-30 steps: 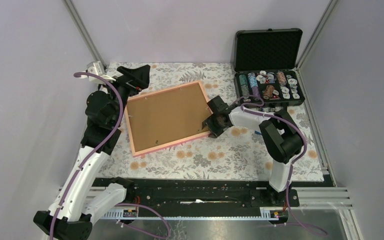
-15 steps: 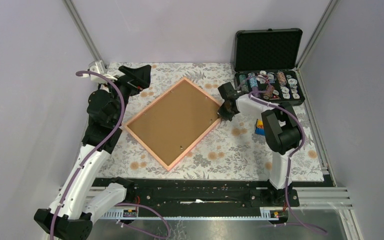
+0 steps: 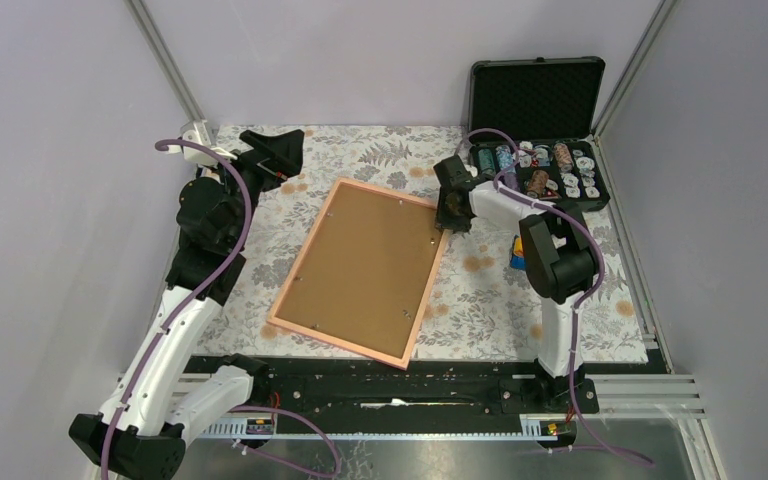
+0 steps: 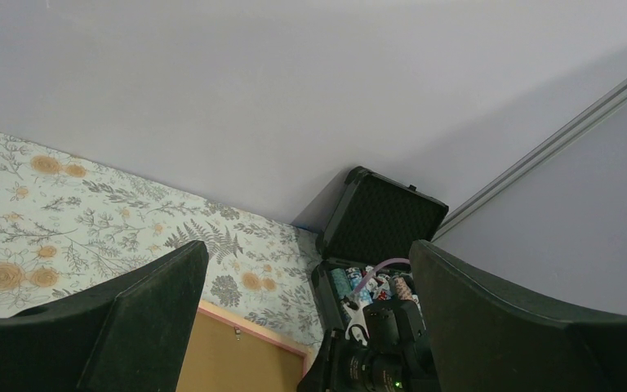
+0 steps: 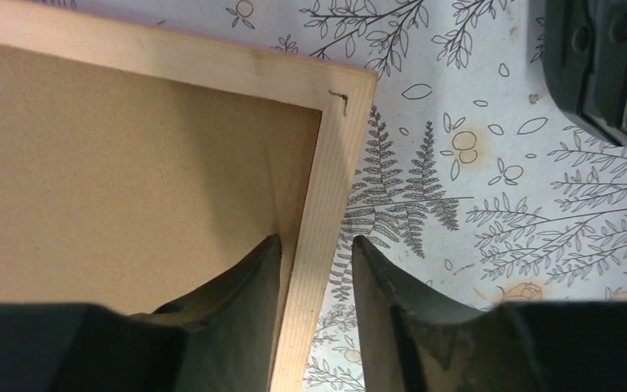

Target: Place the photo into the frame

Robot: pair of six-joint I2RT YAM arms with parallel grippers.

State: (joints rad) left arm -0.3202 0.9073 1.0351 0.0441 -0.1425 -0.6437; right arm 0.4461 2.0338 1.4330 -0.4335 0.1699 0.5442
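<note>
The frame lies face down on the counter, brown backing up; the photo is not in view. The right tool straddles the frame's far right rail; whether it pinches I cannot tell. The left tool hangs spread wide. Best to square the frame gently before freeing the backing

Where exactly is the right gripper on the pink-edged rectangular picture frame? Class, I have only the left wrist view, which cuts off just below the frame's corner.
Observer: The right gripper straddles the right rail of the pink-edged rectangular picture frame beside a corner, one finger over the brown fibreboard backing, one over the floral tablecloth.
Operator: Clamped?
Observer: No; cloth shows between the outer finger and the rail.
Operator: Is the photo visible?
Observer: None in any view; the frame lies back-up, backing in place.
</note>
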